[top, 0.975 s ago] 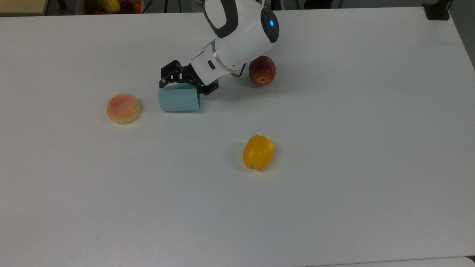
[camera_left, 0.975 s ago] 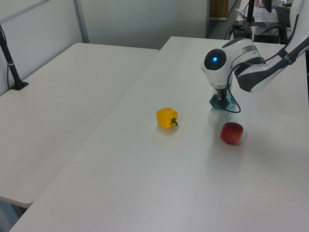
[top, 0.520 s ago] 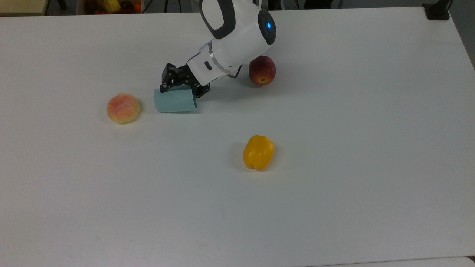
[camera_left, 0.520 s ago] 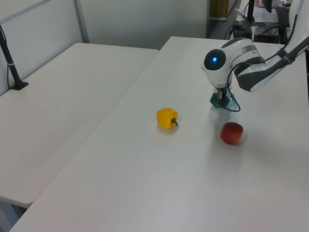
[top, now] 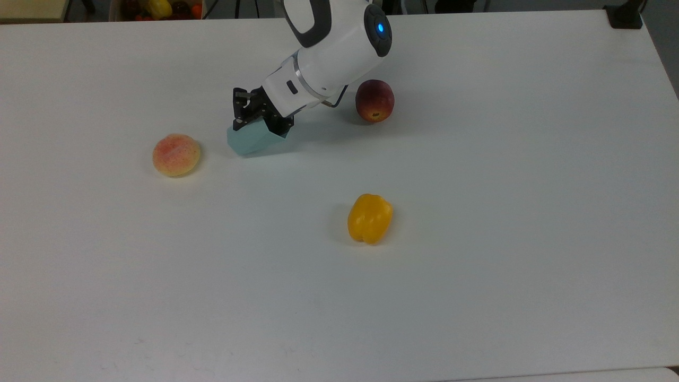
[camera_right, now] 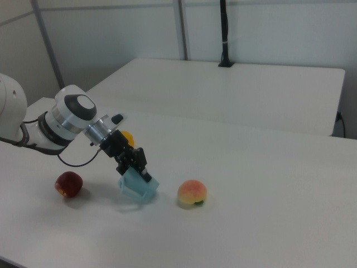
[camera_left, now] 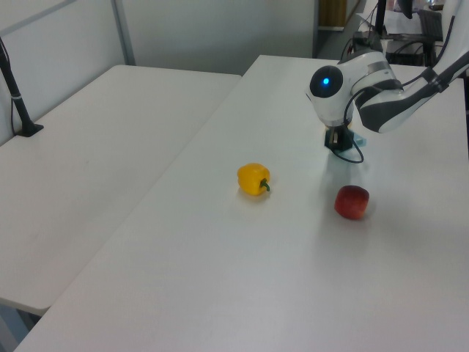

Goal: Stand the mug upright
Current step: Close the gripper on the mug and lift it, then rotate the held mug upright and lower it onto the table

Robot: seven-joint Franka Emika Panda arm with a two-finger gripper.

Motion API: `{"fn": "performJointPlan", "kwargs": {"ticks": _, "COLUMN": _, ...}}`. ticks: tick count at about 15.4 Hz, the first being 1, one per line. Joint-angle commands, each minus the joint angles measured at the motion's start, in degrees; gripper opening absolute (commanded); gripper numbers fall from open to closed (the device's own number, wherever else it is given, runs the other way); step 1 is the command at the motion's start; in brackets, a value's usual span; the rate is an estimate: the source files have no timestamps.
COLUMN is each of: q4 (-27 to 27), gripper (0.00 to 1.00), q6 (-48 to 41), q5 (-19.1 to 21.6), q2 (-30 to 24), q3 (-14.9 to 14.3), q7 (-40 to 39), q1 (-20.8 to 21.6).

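The pale teal faceted mug (top: 252,142) is tilted on the white table, left of centre in the top view, between lying and standing. My gripper (top: 258,125) reaches down from the white arm and is shut on the mug's upper end. In the right view the mug (camera_right: 137,187) leans under the black fingers (camera_right: 146,173), its lower part at the table surface. The left view has the gripper (camera_left: 338,142) below the arm's white wrist, with the mug mostly hidden behind it.
A pink-yellow peach (top: 176,154) lies to the top view's left of the mug. A red fruit (top: 374,101) sits to the top view's right, beside the arm. A yellow pepper (top: 370,217) lies nearer the table's front. A box of fruit (top: 159,8) stands beyond the far edge.
The mug has gone from lying flat on its side to tilted, its gripped end raised. The gripper and wrist have stayed almost in place in the top view.
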Motion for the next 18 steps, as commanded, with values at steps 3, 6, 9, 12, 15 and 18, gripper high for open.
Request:
{"fn": "performJointPlan", "kwargs": {"ticks": 3, "q4": 2.32, "gripper": 0.00, "q6": -0.14, "q5": 15.43, "q2": -3.46, "q3": -0.07, "q7": -9.77, "q1": -1.28}}
{"fn": "performJointPlan", "kwargs": {"ticks": 6, "q4": 5.40, "gripper": 0.00, "q6": -2.08, "q5": 23.86, "q2": -4.34, "q3": -0.25, "q7": -17.58, "q1": -1.81}}
{"fn": "performJointPlan", "kwargs": {"ticks": 9, "q4": 7.60, "gripper": 0.00, "q6": -2.43, "q5": 33.09, "q2": -4.26, "q3": -0.34, "q7": -28.83, "q1": -3.39}}
{"fn": "performJointPlan", "kwargs": {"ticks": 12, "q4": 12.51, "gripper": 0.00, "q6": -2.69, "q5": 41.70, "q2": -3.47, "q3": -2.79, "q7": -34.04, "q1": -4.97}}
{"fn": "performJointPlan", "kwargs": {"ticks": 15, "q4": 17.87, "gripper": 0.00, "q6": -3.57, "q5": 50.06, "q2": -0.66, "q3": -5.60, "q7": -38.34, "q1": -5.68}}
{"fn": "performJointPlan", "kwargs": {"ticks": 18, "q4": 20.53, "gripper": 0.00, "q6": -7.69, "q5": 53.24, "q2": 0.84, "q3": -8.07, "q7": -42.29, "q1": -6.99}}
